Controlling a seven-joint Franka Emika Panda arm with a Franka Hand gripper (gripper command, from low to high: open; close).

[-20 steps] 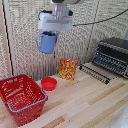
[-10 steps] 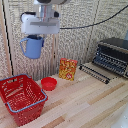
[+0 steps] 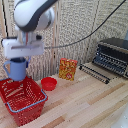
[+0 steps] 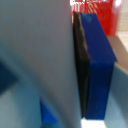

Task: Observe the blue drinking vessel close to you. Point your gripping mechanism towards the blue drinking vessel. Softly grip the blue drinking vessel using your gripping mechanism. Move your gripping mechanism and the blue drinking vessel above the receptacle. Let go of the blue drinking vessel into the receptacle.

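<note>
Red lattice basket point(image 3: 22, 100): nearest thing on the wooden table point(image 3: 85, 107), at the exterior view's left; a release off-centre could bounce the mug off its blue-grey rim.
Blue mug point(image 3: 16, 69): held in the air above the basket's far edge, upright, handle toward the exterior view's left; in the wrist view its blue wall point(image 4: 97, 60) lies against a dark finger.
Gripper point(image 3: 22, 57): pinching the mug by its rim; so thin a hold could let it tilt or slip.
Red bowl point(image 3: 48, 83): just beside the basket; a mug dropped short of centre might land there.
Yellow snack box point(image 3: 68, 69): well apart, no hazard.
Toaster oven point(image 3: 111, 56): farthest, out of the way.
</note>
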